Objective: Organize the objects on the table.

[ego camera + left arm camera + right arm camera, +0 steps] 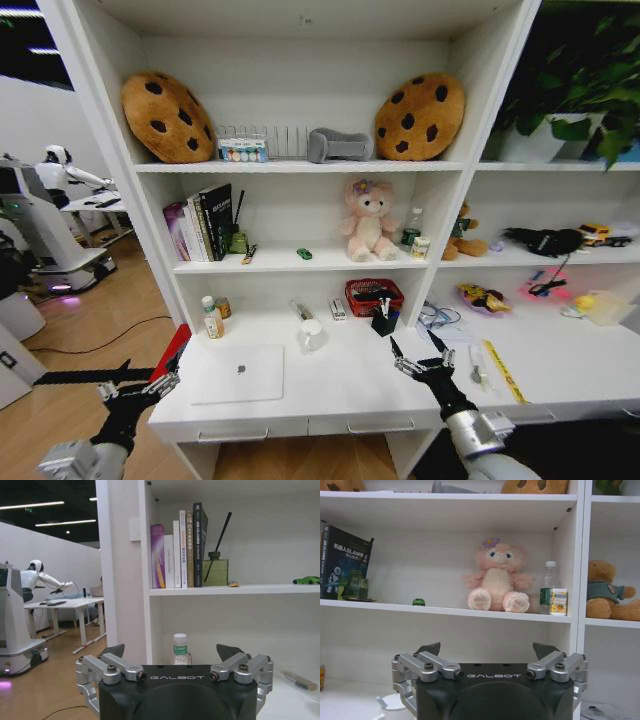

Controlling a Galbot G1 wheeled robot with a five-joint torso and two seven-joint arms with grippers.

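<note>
The laptop (238, 374) lies closed near the surface's (340, 385) front left corner, the ruler (505, 371) toward its right front edge. Left gripper (138, 390) hovers off the left edge, right gripper (420, 356) over the front edge; both have fingers spread wide, empty.

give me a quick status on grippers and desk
Left gripper open, off desk's left corner. Right gripper open, above desk. Silver laptop closed, untouched. Nothing blocking.
</note>
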